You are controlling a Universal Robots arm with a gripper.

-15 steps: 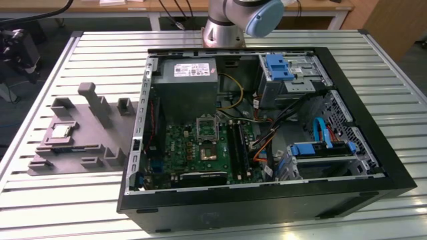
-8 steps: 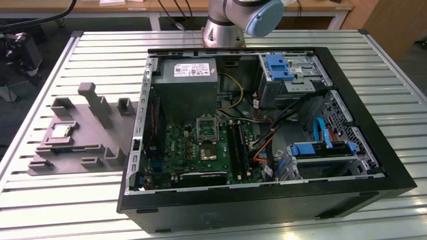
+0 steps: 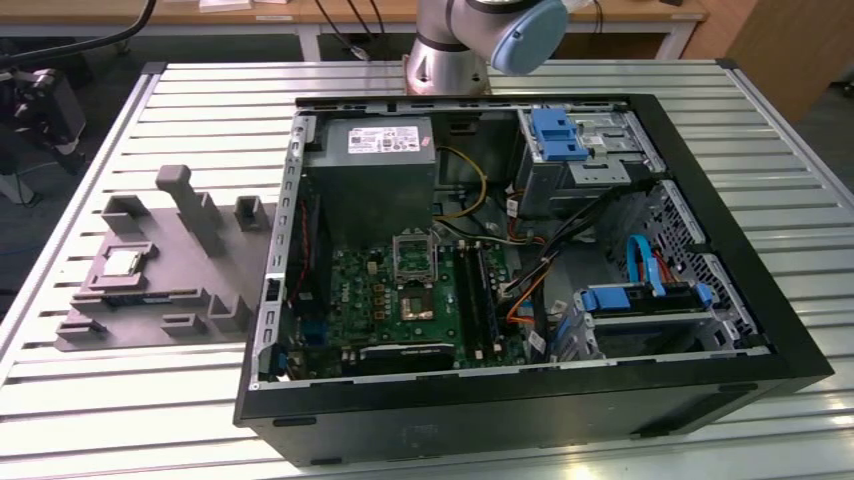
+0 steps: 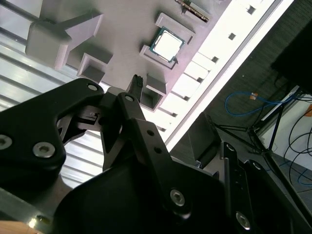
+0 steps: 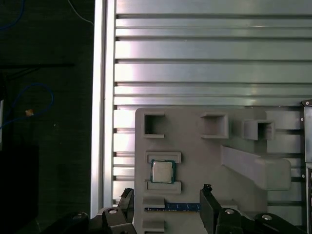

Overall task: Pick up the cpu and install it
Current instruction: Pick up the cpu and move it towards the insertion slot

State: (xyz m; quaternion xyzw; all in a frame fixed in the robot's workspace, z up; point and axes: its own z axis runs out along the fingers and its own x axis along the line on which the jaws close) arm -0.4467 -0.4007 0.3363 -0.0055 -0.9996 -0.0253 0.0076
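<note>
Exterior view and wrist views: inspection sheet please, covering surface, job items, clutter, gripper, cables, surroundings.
Surface: slatted metal table, bearing grey tray and open computer case.
Job's things: cpu lying in its tray recess, not gripped; motherboard exposed.
Clutter: nothing seen.
Gripper: gripper open, above the tray near the cpu.
Cables: coloured wires inside case; blue cable on floor.
Surroundings: wooden desk behind.

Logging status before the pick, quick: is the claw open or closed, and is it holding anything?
Claw: open, holding nothing; the cpu lies in the tray.
</note>
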